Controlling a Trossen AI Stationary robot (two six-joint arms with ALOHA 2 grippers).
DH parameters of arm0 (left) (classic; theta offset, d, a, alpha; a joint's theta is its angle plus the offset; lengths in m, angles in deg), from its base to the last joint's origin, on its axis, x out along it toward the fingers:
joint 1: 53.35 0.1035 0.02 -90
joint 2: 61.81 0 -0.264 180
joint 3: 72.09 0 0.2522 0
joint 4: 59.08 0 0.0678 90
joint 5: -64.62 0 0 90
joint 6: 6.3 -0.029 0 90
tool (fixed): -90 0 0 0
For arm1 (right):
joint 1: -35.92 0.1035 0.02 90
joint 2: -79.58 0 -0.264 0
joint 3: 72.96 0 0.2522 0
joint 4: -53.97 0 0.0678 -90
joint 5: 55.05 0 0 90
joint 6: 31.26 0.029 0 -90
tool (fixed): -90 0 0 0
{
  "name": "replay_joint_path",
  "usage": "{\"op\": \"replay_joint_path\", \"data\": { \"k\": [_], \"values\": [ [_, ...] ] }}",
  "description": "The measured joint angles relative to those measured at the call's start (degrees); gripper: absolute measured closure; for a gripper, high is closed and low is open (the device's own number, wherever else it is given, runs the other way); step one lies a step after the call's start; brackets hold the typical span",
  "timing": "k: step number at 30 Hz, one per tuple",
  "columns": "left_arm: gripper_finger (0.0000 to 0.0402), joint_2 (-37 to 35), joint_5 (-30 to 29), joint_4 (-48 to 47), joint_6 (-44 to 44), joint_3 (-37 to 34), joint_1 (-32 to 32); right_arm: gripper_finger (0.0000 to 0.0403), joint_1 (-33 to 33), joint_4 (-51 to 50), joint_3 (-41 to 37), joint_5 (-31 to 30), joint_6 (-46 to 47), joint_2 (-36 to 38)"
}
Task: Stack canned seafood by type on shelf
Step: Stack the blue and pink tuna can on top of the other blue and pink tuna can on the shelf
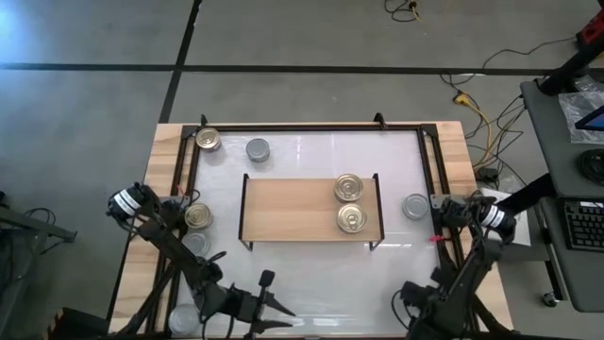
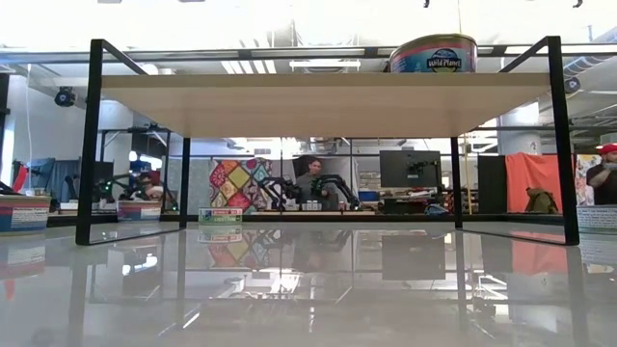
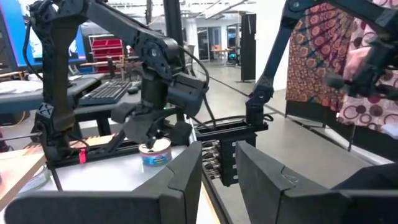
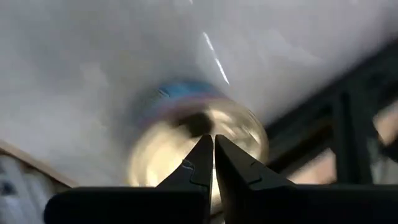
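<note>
Two gold-topped cans (image 1: 350,202) sit grouped on the shelf (image 1: 288,209), a silver can (image 1: 414,206) at its three o'clock, the right gripper (image 4: 213,163) over another can, fingers pressed together, while the left gripper (image 3: 217,168) waits spread at seven o'clock.

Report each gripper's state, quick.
Left gripper: open, holding nothing.
Right gripper: closed, holding nothing, pointed at a can.
</note>
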Motion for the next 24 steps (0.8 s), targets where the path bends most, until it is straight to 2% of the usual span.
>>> {"op": "replay_joint_path", "data": {
  "k": [2,9,12,16,20,24],
  "values": [
    [0.0318,0.0,0.0,-0.2,0.2,0.0,0.0,0.0394,-1.2,1.8,0.2,-2.7,-1.5,0.0],
    [0.0318,0.1,0.2,-3.1,4.8,0.0,0.0,0.0394,-4.1,8.1,6.1,-18.0,-8.8,0.0],
    [0.0318,0.1,0.3,-4.3,6.0,0.0,0.0,0.0394,-3.5,7.4,9.5,-20.9,-10.4,0.5],
    [0.0318,0.1,0.5,-6.3,7.7,0.0,0.2,0.0394,-0.5,2.3,9.7,-19.4,-5.3,1.4],
    [0.0318,0.1,1.1,-6.6,8.2,0.0,0.8,0.0394,3.3,-0.4,8.2,-12.8,1.3,1.6],
    [0.0318,0.1,2.2,-6.7,9.3,0.0,1.3,0.0394,5.1,-0.2,5.1,-8.7,2.6,1.6]
  ]
}}
